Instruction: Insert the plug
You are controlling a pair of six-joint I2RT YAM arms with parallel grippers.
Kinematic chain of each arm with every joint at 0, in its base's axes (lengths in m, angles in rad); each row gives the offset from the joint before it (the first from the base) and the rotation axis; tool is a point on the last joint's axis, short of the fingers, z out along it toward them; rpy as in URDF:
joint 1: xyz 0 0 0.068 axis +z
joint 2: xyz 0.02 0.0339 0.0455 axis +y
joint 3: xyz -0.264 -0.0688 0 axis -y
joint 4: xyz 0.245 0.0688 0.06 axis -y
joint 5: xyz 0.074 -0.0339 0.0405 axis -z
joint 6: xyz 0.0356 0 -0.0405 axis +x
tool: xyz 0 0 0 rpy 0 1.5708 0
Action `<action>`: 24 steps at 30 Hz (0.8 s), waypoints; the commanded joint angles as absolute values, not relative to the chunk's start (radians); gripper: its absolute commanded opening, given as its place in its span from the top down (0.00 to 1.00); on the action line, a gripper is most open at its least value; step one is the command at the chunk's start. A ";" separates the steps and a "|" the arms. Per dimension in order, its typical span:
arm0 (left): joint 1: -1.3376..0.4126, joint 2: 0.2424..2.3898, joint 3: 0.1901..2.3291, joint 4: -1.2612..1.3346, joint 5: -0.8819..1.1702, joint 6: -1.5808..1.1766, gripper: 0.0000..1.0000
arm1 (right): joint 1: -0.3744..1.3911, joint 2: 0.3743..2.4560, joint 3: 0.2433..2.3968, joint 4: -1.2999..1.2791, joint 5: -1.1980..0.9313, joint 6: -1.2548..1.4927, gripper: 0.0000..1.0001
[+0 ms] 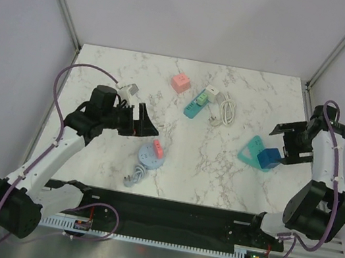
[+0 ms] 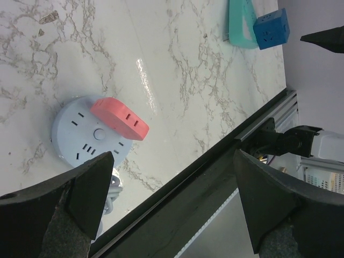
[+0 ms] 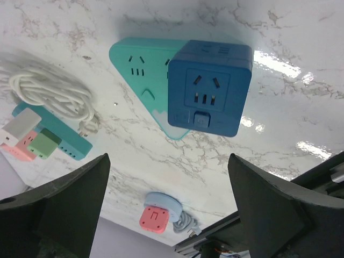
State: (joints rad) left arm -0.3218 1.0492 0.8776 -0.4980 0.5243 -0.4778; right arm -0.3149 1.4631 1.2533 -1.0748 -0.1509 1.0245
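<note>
A round pale-blue power strip (image 1: 148, 157) lies near the table's front, with a red adapter (image 1: 158, 146) sitting on its top. Both show in the left wrist view, strip (image 2: 75, 142) and adapter (image 2: 119, 118). My left gripper (image 1: 148, 125) is open and empty, just above and left of the strip; in its own view (image 2: 174, 199) nothing lies between the fingers. A blue cube adapter (image 1: 267, 159) sits on a teal triangular strip (image 1: 250, 148). My right gripper (image 1: 285, 143) is open and empty beside them, with the cube (image 3: 209, 88) ahead of it.
A pink cube (image 1: 180, 82), a teal bar strip (image 1: 193, 107) with green and white adapters, and a coiled white cable (image 1: 227, 109) lie at the back. A white camera sits on the left arm. The round strip's grey cord (image 1: 134, 177) trails toward the front edge.
</note>
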 commanded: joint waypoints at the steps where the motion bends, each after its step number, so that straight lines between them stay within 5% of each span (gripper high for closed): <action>1: -0.319 1.023 0.949 -0.522 0.532 -0.451 0.00 | -0.313 1.399 1.263 -1.118 -0.208 1.015 0.02; 8: -0.319 1.098 1.063 -0.519 0.460 -0.465 0.01 | -0.209 1.328 1.322 -1.000 -0.255 0.896 0.02; 14: -0.316 1.404 1.296 -0.503 0.379 -0.463 0.06 | 0.027 1.402 1.450 -0.937 -0.144 0.761 0.02; 24: -0.301 1.897 1.759 -0.482 0.448 0.039 0.23 | 0.256 1.300 1.290 -0.876 -0.100 0.575 0.02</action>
